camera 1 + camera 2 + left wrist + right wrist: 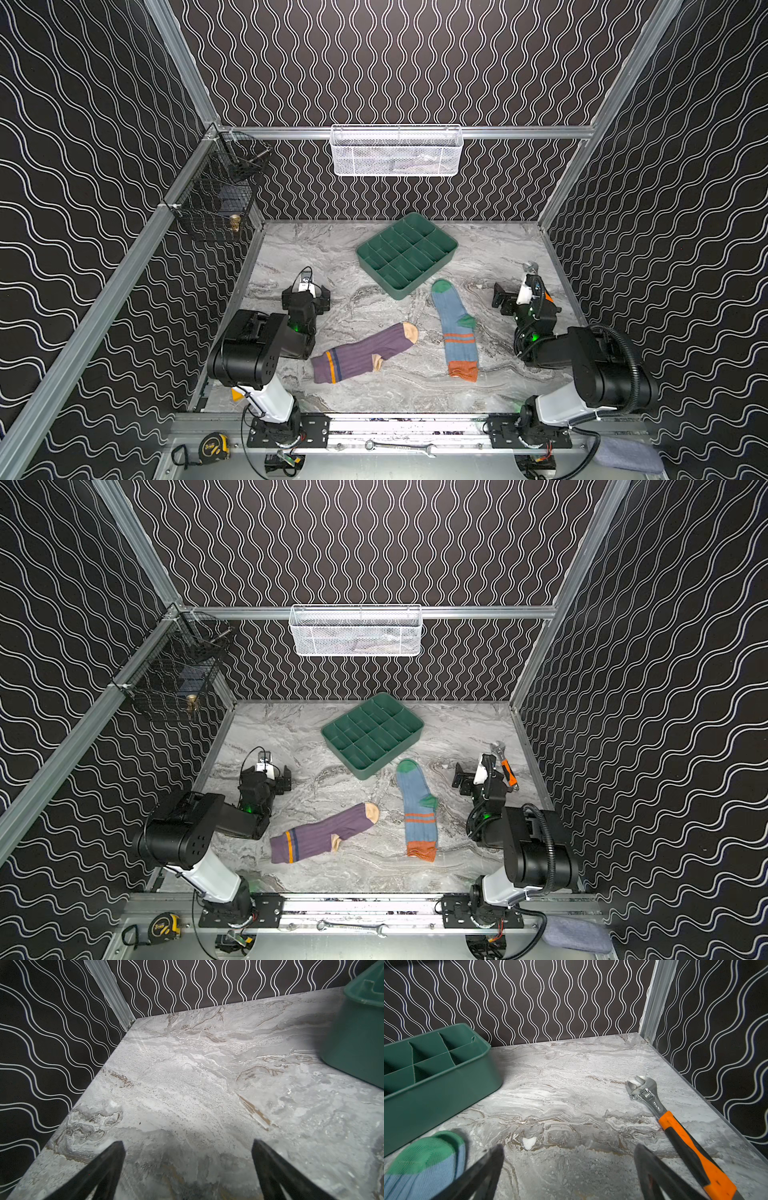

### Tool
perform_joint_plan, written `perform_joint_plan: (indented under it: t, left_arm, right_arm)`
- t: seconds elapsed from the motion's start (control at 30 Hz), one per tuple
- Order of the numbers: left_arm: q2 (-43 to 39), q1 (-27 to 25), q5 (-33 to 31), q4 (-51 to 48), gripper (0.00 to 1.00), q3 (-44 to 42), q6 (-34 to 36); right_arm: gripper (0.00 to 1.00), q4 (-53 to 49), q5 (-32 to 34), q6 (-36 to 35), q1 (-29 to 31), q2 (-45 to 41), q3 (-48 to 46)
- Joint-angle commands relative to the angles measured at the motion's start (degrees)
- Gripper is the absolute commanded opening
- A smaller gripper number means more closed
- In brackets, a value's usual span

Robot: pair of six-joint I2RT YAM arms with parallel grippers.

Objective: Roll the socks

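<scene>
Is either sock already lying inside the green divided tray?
No, the purple sock and the blue sock both lie flat on the marble table, outside the green tray.

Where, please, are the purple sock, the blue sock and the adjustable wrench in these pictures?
purple sock (361, 350), in a top view, ribbed middle.
blue sock (451, 320), in a top view, blue middle.
adjustable wrench (672, 1122), right wrist view, orange grip's upper end.

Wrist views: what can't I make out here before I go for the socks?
- Purple sock: in neither wrist view; both top views only.
- Blue sock: right wrist view shows only its blurred toe, cut off by the edge.
- Green tray: left wrist view, a blurred corner, cut off by the edge.
- White basket: top views, mesh hides its contents.
</scene>
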Motion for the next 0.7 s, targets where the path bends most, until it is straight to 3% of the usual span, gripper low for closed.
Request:
perform_joint_plan:
  t: [0.0, 0.3, 0.37, 0.47, 0.57, 0.67]
  left_arm:
    - [-0.03, 0.14, 0.21, 0.76, 0.99, 0.20, -0.64]
    - [-0.44, 0.24, -0.20, 2.01, 0.99, -0.37, -0.41]
    - [-4.75, 0.13, 0.38, -0.97, 0.99, -0.87, -0.07]
    - [-14.78, -0.10, -1.55, -15.60, 0.99, 3.21, -0.94]
    - [-24.49, -0.14, 3.33, -27.16, 0.99, 6.76, -2.03]
    - [-32.50, -0.09, 3.89, -40.08, 0.99, 11.92, -10.38]
  right_arm:
    - [1.00, 2.25, 0.13, 0.67, 0.01, -0.06, 0.11]
    - [1.00, 2.27, 0.03, 0.71, 0.01, 0.02, 0.11]
    - [1.00, 0.25, 1.21, 1.57, 0.00, -0.81, 1.29]
    - [1.00, -10.94, 0.29, 0.64, 0.01, -6.87, 4.51]
    - [1.00, -21.31, -2.31, 2.41, -0.08, -13.88, 8.64]
    - [1.00, -36.28, -7.63, 6.39, -0.25, -21.35, 16.58]
